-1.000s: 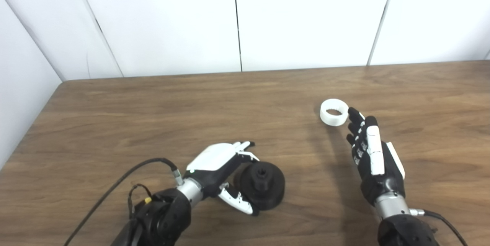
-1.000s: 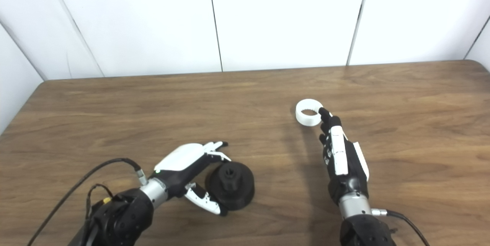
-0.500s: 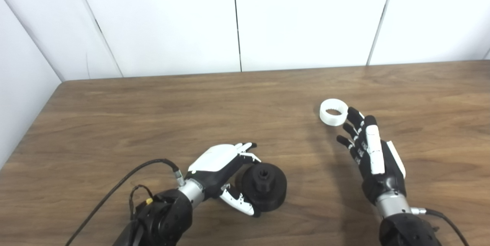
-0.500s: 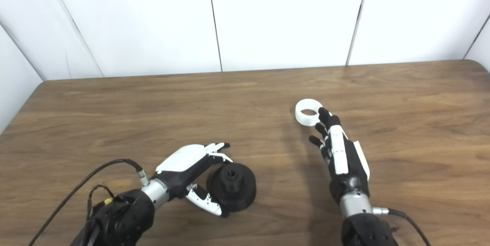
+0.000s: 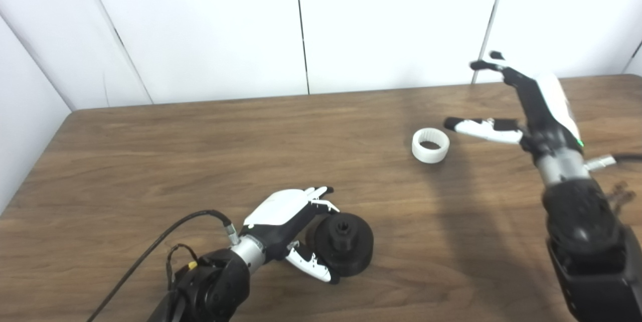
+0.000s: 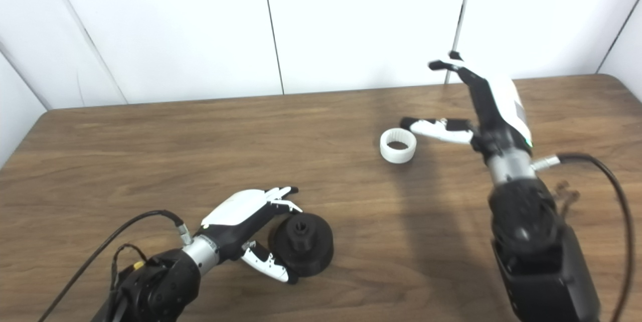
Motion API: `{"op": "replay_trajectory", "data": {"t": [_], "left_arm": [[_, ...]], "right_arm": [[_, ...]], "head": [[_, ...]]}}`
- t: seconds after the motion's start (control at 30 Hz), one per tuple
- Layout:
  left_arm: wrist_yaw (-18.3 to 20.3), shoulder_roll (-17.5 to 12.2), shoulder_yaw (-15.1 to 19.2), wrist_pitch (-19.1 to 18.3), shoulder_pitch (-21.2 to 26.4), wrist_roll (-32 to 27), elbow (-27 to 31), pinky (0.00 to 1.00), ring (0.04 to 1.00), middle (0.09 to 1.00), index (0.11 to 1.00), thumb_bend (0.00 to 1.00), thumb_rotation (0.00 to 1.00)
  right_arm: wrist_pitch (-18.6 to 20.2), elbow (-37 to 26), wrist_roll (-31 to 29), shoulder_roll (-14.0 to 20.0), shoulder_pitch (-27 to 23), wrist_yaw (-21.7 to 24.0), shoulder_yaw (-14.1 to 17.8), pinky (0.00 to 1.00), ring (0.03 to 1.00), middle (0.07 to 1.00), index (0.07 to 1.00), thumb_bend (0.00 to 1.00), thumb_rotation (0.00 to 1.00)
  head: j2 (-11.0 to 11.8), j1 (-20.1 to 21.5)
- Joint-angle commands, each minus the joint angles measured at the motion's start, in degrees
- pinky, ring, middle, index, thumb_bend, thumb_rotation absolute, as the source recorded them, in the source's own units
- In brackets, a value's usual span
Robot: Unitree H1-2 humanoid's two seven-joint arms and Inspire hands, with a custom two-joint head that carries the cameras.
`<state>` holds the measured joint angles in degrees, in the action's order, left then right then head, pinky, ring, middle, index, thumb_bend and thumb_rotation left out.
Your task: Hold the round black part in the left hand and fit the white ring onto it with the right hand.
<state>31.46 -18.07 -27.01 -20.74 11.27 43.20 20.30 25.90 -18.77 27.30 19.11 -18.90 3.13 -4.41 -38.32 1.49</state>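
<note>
Starting nearest, the left hand (image 5: 288, 224) lies low on the worktop (image 5: 150, 161) with its fingers and thumb spread around the left side of the black part (image 5: 346, 244); they look to touch its rim, but the part sits flat on the wood, so I judge it cupped rather than lifted or firmly gripped. That part is a matte black disc, thick-walled, with a raised hub at its centre and a dark socket in the hub. Farther off and to the right, the ring (image 5: 430, 145) stands on the worktop, a short white band, open through the middle, with fine ribbing on its inner wall; it looks like printed plastic. The right hand (image 5: 521, 106) hangs above the worktop just right of the ring, fingers and thumb wide apart, thumb tip reaching toward the ring without touching it, holding nothing. So the task is barely begun: the ring is ungrasped, well apart from the part, and the fitting is all left. The worktop is smooth brown wood grain, backed by plain white panels.
</note>
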Motion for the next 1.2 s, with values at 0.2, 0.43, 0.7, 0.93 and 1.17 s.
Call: {"op": "replay_trajectory", "data": {"t": [0.2,0.43,0.7,0.93,1.17], "left_arm": [[-0.35,-0.19,0.18,2.22,1.10,1.01,0.39,1.00,1.000,1.000,0.711,0.93,0.27],[-0.25,0.20,0.24,2.10,0.89,1.54,0.40,1.00,1.000,1.000,0.709,0.93,0.26],[-0.56,0.10,0.41,2.76,0.92,1.51,0.09,1.00,1.000,1.000,0.710,0.93,0.27],[-0.16,0.05,0.49,2.57,1.25,1.47,0.05,1.00,1.000,1.000,0.714,0.93,0.27],[-0.21,0.02,0.70,2.72,1.51,1.46,-0.03,1.00,1.000,1.000,0.713,0.93,0.26]], "right_arm": [[-2.35,10.00,1.23,2.13,-8.51,2.77,-1.68,0.85,0.945,0.913,0.671,0.89,0.25],[-2.77,17.57,3.57,3.98,-13.18,4.68,-5.31,0.88,0.962,0.914,0.663,0.90,0.26],[-4.54,24.24,3.75,5.25,-16.39,5.57,-6.33,0.89,0.974,0.925,0.672,0.89,0.27],[-5.03,26.91,3.58,6.34,-17.31,6.98,-6.89,0.93,0.989,0.933,0.676,0.90,0.30],[-5.25,27.97,3.53,7.59,-17.46,9.27,-8.24,1.00,1.000,0.949,0.694,0.91,0.35]], "head": [[-0.12,-0.07],[-0.11,-0.26],[0.13,-0.13],[0.33,0.02],[0.29,0.06]]}}
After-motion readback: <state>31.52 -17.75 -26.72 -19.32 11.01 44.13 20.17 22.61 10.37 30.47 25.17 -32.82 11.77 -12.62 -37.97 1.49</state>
